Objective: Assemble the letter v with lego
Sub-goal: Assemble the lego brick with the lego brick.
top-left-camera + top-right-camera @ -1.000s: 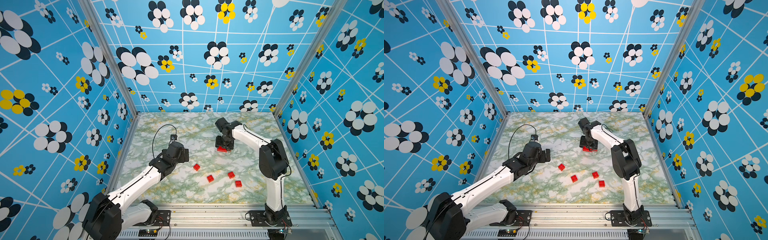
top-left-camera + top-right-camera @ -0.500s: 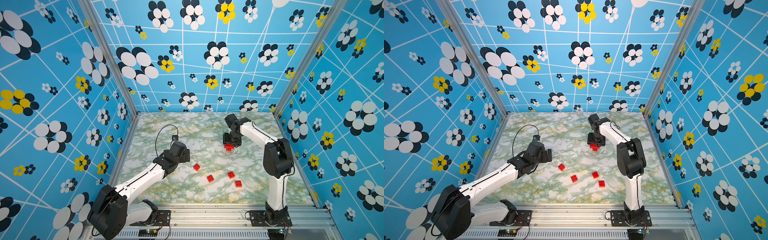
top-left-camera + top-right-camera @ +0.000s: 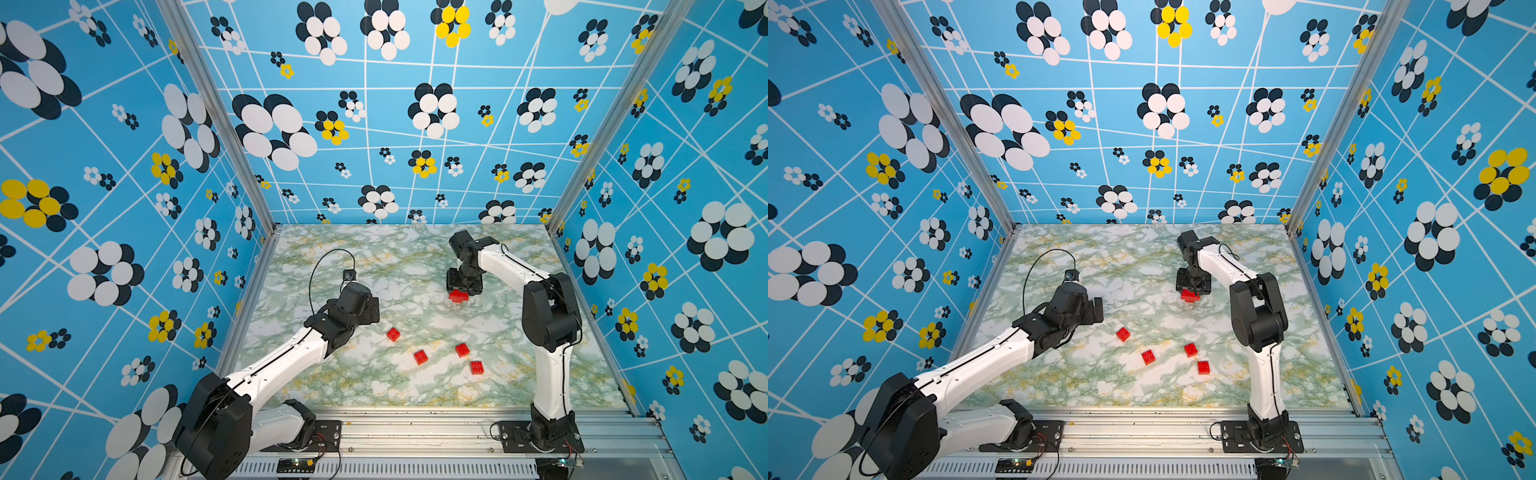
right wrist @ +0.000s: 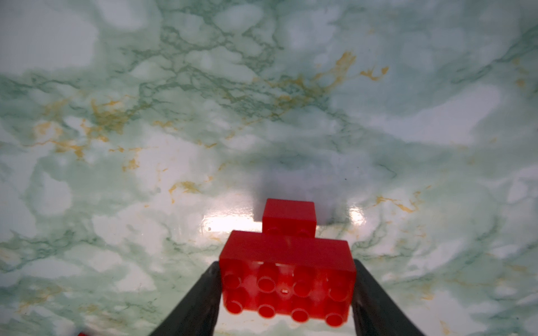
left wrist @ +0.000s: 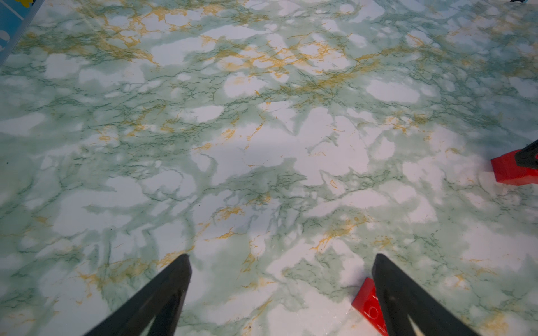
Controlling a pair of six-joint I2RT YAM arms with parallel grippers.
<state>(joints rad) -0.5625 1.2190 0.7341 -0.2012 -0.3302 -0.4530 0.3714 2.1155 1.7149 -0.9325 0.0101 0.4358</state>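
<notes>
My right gripper (image 4: 286, 263) is shut on a long red lego brick (image 4: 286, 279), gripped by its two short ends. A smaller red brick (image 4: 289, 216) is joined to it on the side facing the table. This pair hangs just above the marble table in both top views (image 3: 458, 296) (image 3: 1190, 295). Several small red lego bricks lie loose nearer the front (image 3: 393, 334) (image 3: 421, 357) (image 3: 462, 350) (image 3: 1203, 367). My left gripper (image 5: 281, 257) is open and empty, well above the table, with one loose brick (image 5: 367, 302) beside one finger. No letter v shape is in view.
The marble tabletop (image 3: 374, 266) is boxed in by blue flowered walls on three sides, with aluminium posts at the back corners (image 3: 266, 216). A metal rail with both arm bases (image 3: 415, 428) runs along the front edge. The left arm's cable (image 3: 328, 257) loops above its wrist.
My right gripper has carried the joined bricks to the right, most of it in the first half second. The left gripper has crept slightly forward, still open.
</notes>
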